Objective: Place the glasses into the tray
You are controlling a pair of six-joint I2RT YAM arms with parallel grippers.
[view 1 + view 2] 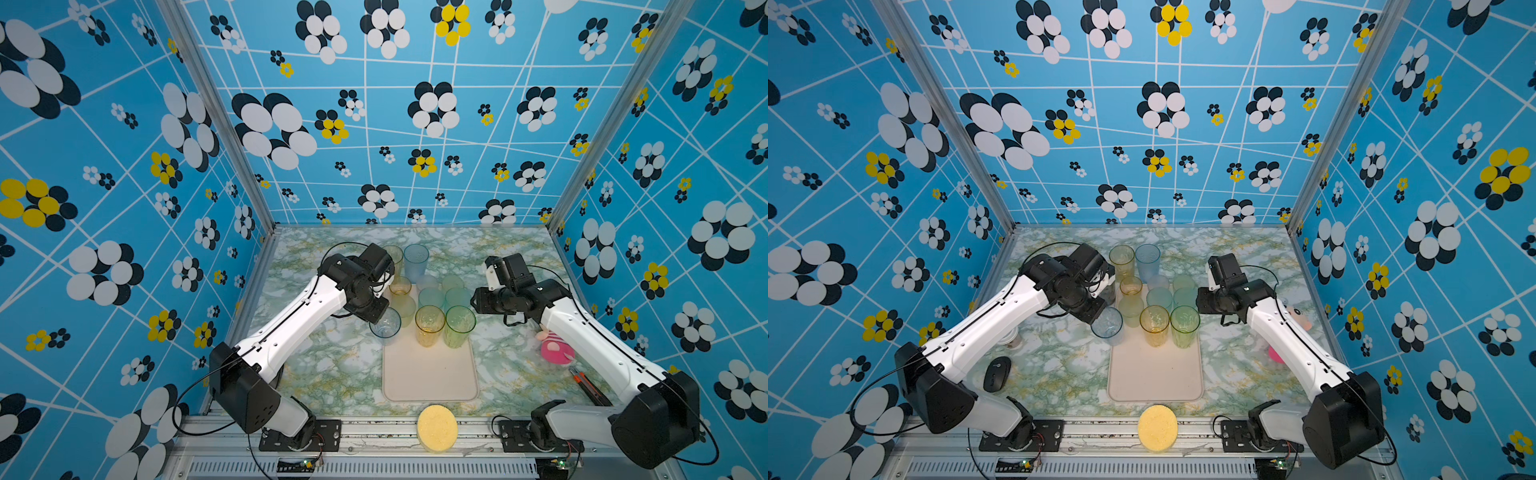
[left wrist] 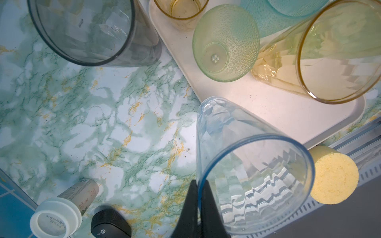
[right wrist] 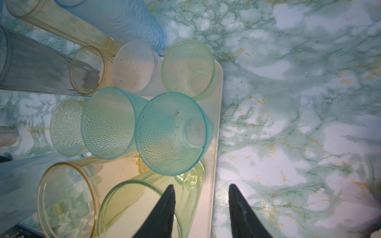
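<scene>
My left gripper [image 2: 199,182] is shut on the rim of a pale blue glass [image 1: 385,326], which I am moving in the air over the left edge of the pinkish-cream tray [image 1: 430,374]. Several glasses fill the tray's far half, among them a tall amber one [image 1: 429,326], a tall green one [image 1: 459,326] and short teal ones [image 1: 432,297]. A smoky grey glass [image 2: 86,31] stands on the table left of the tray. Behind the tray are a tall amber glass [image 1: 392,255] and a tall blue one [image 1: 415,259]. My right gripper [image 3: 201,188] is open and empty over the tray's right rim, beside the green glass [image 3: 144,206].
A yellow round sponge [image 1: 437,428] lies on the front rail. A pink plush toy [image 1: 555,349] and an orange-black tool [image 1: 590,386] sit under the right arm. A black mouse [image 1: 997,374] and a white-capped bottle [image 2: 61,208] lie on the marbled table at the left.
</scene>
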